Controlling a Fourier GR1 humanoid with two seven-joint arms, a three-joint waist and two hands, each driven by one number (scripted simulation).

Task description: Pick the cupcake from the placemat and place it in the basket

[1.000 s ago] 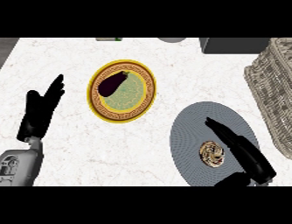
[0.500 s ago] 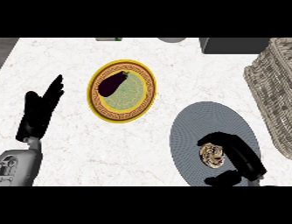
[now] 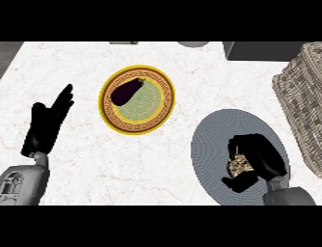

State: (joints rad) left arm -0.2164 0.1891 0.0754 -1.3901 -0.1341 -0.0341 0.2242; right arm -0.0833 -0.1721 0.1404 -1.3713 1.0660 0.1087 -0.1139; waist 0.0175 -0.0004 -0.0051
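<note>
Surface: a white marbled surface (image 3: 156, 169), with a dark block at its far right corner.
Right robot hand: the right robot hand (image 3: 260, 157) lies over the grey round placemat (image 3: 217, 130), fingers and thumb curled round the cupcake (image 3: 239, 165).
Cupcake: on the placemat, under the right robot hand; only its pale, speckled near-left side shows between thumb and fingers. Whether it is off the mat yet I cannot tell.
Left robot hand: the left robot hand (image 3: 46, 125) rests at the left, spread and straight, fingers pointing away, holding nothing.
Step in hand: closing on the cupcake, by my judgement. Done well, it means lifting straight up before swinging right, so the cupcake passes over the basket's near wall.
Basket: the wicker basket (image 3: 313, 106) stands just right of the right robot hand and beyond it; what is inside cannot be told.
Plate: a yellow-rimmed plate (image 3: 165, 103), left of and beyond the right robot hand, carries 1 dark aubergine (image 3: 127, 91).
</note>
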